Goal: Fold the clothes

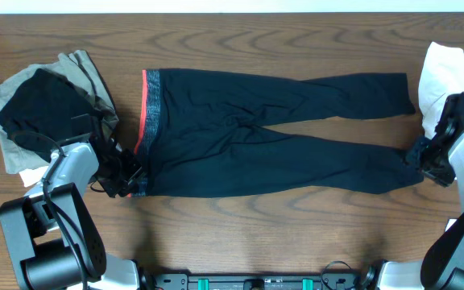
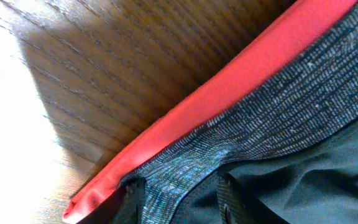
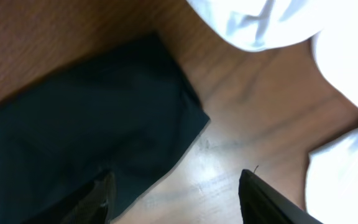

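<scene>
Dark navy leggings (image 1: 272, 133) lie flat across the table. The red-edged patterned waistband (image 1: 150, 113) is at the left and both legs run to the right. My left gripper (image 1: 126, 179) is at the waistband's near corner. In the left wrist view its fingers (image 2: 180, 198) are apart and straddle the patterned waistband (image 2: 278, 106) beside the red edge (image 2: 216, 93). My right gripper (image 1: 425, 157) is at the near leg's cuff. It is open (image 3: 176, 196), with one finger over the cuff (image 3: 104, 124) and the other over bare wood.
A pile of grey and black clothes (image 1: 43, 101) lies at the back left, close to my left arm. A white garment (image 1: 441, 76) lies at the back right, also in the right wrist view (image 3: 278, 18). The wooden table (image 1: 256, 234) runs along the front.
</scene>
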Controlling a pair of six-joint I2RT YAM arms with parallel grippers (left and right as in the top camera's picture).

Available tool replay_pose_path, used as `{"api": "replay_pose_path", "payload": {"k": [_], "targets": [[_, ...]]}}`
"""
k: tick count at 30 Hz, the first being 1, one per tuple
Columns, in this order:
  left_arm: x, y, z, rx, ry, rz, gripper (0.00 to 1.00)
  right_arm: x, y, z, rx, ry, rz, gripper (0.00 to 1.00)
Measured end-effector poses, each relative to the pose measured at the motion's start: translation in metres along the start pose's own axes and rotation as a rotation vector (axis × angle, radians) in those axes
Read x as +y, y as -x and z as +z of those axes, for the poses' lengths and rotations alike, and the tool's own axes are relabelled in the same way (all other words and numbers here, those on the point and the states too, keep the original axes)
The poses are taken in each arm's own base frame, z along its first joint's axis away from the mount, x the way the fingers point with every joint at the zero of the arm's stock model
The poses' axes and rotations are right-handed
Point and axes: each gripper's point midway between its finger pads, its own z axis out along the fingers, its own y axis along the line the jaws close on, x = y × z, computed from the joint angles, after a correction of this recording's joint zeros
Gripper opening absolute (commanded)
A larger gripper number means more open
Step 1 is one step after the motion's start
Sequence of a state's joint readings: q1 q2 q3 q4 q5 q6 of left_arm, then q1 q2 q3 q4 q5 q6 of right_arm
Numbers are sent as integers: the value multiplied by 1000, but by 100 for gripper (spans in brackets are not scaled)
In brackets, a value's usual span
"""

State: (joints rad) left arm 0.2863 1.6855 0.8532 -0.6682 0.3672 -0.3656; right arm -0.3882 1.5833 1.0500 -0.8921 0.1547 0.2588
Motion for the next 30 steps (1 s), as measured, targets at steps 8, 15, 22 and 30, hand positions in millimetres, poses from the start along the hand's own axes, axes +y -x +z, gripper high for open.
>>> {"api": "replay_pose_path", "payload": {"k": [8,15,22,30], "targets": [[0,0,0,0,0,0,43,2,-19,38,-14,12,6,63],[0,0,0,1,0,0,43,5,-22,62,-85,33,17,69],[0,0,0,0,0,0,43,10,-9,64,-155,58,28,72],[0,0,0,0,0,0,43,15,-9,64,-156,87,19,14]]}}
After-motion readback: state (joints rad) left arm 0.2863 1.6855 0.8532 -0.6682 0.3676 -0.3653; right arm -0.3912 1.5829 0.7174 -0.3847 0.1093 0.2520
